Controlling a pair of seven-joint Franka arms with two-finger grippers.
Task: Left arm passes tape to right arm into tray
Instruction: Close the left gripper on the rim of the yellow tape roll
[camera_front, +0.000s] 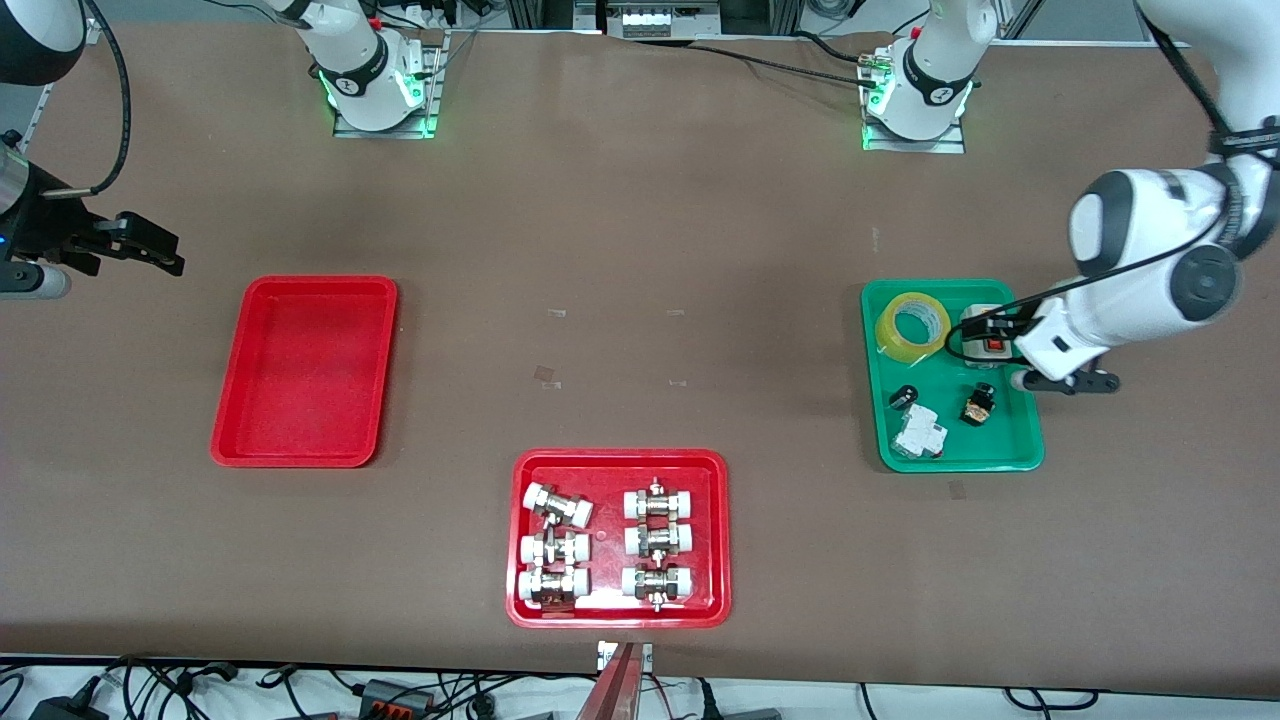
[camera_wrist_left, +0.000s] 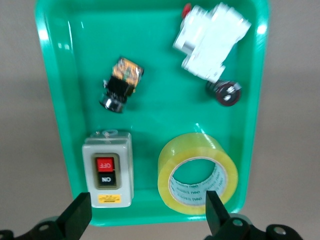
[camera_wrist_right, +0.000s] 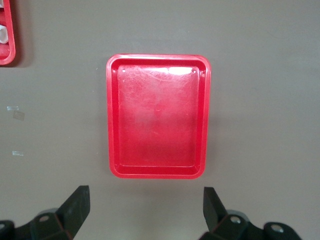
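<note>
The brown bench carries everything, and the green tray toward the left arm's end serves as the landmark here. The left arm reaches in over that green tray, its gripper hovering above the tray's edge with the fingers spread wide and holding nothing. The right arm waits well apart from the green tray, at the bench's other end, its gripper in the air just off the plain red tray, fingers likewise released and empty. That red tray, the destination, lies well apart from the green tray and has nothing in it. A second red tray of pipe fittings sits nearer the front camera than the green tray, between the two ends. Inside the green tray, the tape lies flat in the corner farthest from the front camera, untouched, just beside a grey switch box; a white breaker and two small dark parts lie nearer the camera within the same tray. As I judge it, the task has barely begun: the grasp, the handover between arms and the drop into the red tray all remain.
</note>
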